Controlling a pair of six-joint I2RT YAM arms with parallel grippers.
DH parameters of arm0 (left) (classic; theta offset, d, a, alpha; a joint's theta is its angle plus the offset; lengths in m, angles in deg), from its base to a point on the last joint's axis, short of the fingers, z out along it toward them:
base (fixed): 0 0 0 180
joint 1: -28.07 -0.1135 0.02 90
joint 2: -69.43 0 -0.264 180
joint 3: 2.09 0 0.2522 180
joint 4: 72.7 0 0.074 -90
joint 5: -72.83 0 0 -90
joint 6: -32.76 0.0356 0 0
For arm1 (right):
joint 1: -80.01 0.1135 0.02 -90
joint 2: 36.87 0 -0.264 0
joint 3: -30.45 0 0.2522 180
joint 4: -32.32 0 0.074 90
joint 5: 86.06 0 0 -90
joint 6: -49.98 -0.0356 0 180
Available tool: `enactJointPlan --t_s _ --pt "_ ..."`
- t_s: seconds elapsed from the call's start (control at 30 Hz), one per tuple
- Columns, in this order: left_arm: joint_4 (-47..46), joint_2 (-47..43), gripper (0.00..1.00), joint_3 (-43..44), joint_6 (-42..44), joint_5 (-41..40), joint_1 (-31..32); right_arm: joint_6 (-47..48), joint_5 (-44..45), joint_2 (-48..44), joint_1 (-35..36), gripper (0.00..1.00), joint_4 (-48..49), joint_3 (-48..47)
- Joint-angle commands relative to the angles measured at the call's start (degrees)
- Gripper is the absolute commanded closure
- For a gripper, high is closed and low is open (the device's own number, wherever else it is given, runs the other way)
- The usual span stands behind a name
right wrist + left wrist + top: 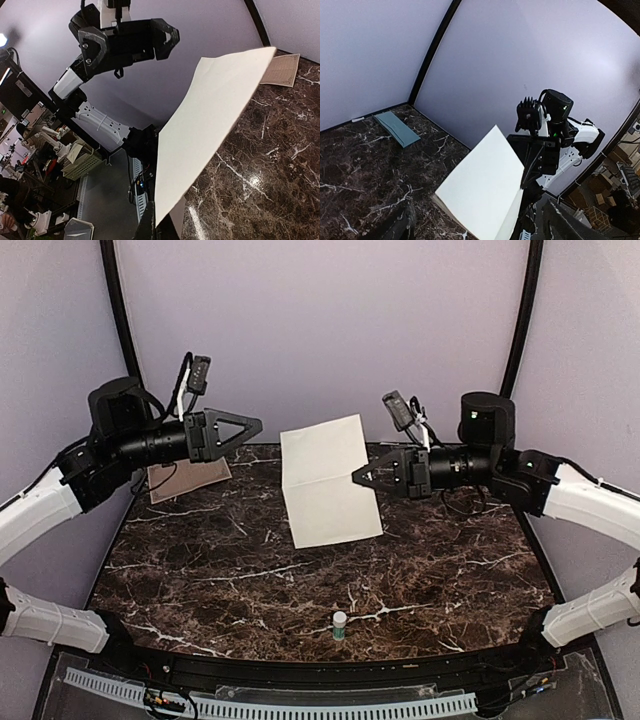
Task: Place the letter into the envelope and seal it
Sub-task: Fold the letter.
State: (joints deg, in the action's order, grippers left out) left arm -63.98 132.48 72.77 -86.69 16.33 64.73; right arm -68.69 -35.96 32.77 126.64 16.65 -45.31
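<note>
Envelope, pale teal-green paper, long and rectangular (397,129): I find it only in the left wrist view, lying flat on the dark brown white-veined marble tabletop (300,590) close to the lilac wall, well apart from both arms. The letter, a cream-white paper sheet with one crease across it (328,480), is lifted and tilted over the middle of the table. The right gripper (357,478) has its jaws pinched together on the letter's right edge. I cannot tell whether the sheet's low corner touches the marble. The left gripper (256,426) hangs in the air to the left of the letter, jaws spread wide, touching nothing. A tan paper sheet (188,478) lies flat at the back left under the left arm; the right wrist view shows a printed border on it, but I can read no words. A small white glue stick with a green base (340,625) stands upright near the front edge, its label too small to read.
</note>
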Motion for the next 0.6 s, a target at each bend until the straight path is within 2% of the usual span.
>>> enactJointPlan --t_s 0.0,0.13,0.3,0.57 --pt "20.86 4.26 0.14 11.77 13.31 2.19 -1.05 3.32 0.31 0.34 1.48 1.0 -6.72 -1.92" --pt "25.18 11.07 0.13 17.95 18.16 9.09 -1.07 2.92 0.36 1.89 4.28 1.0 -7.06 -2.49" --pt "24.41 17.45 0.13 21.97 20.21 19.08 -1.07 2.89 1.47 4.67 7.8 1.0 -7.84 -4.71" --pt "24.2 22.77 0.13 22.26 23.47 32.48 0.48 2.06 1.07 8.89 11.06 1.0 -7.81 -8.06"
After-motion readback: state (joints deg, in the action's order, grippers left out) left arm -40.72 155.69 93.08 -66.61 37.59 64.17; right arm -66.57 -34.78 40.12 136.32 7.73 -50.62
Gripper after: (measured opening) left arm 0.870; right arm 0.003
